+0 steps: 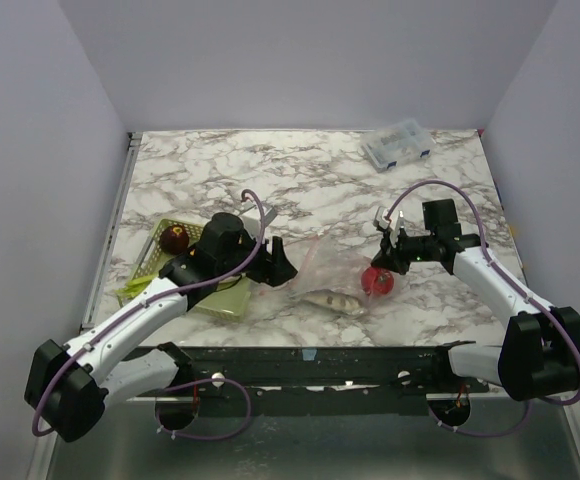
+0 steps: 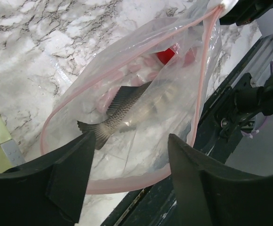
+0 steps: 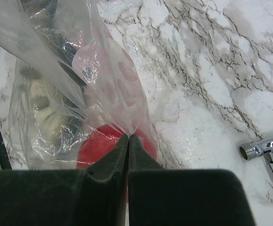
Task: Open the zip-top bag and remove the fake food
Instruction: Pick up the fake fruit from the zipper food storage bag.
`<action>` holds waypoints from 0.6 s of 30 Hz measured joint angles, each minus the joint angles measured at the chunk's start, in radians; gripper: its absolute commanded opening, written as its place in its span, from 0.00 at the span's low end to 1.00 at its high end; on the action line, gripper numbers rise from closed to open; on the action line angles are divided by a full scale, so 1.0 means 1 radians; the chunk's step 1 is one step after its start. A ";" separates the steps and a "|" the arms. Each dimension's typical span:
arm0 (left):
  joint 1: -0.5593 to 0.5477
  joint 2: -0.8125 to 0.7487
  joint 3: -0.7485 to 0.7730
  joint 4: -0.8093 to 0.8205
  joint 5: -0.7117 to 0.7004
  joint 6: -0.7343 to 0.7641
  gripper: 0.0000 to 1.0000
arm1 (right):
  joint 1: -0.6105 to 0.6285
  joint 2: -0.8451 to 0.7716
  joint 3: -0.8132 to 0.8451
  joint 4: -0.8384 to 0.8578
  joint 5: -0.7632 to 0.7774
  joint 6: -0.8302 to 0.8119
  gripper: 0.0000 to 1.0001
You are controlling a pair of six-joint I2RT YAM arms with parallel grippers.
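Note:
The clear zip-top bag (image 1: 322,268) lies at mid table, its pinkish zip strip (image 2: 127,182) gaping open toward my left gripper. Inside it are a grey toy fish (image 2: 120,110) and a red round fruit (image 1: 377,281); the fruit also shows in the right wrist view (image 3: 96,147). My left gripper (image 2: 132,141) is open, and the bag's open rim lies between its fingers. My right gripper (image 3: 128,137) is shut on a pinch of the bag's plastic at the far end, just above the red fruit. In the top view the left gripper (image 1: 275,262) and right gripper (image 1: 390,255) flank the bag.
A pale green mesh basket (image 1: 152,262) sits at the left with a dark maroon ball (image 1: 175,238) and a green piece in it. A clear compartment box (image 1: 398,143) stands at the back right. A metal fitting (image 3: 267,151) lies to the right of the bag. The table's front rail (image 1: 310,355) is close by.

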 measured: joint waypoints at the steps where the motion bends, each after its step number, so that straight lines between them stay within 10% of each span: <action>1: -0.008 0.011 0.008 -0.003 -0.010 0.007 0.57 | 0.000 0.000 0.000 0.000 -0.001 -0.002 0.04; 18: -0.096 0.206 0.101 -0.043 -0.111 0.102 0.51 | 0.000 -0.001 0.003 -0.023 -0.038 -0.030 0.04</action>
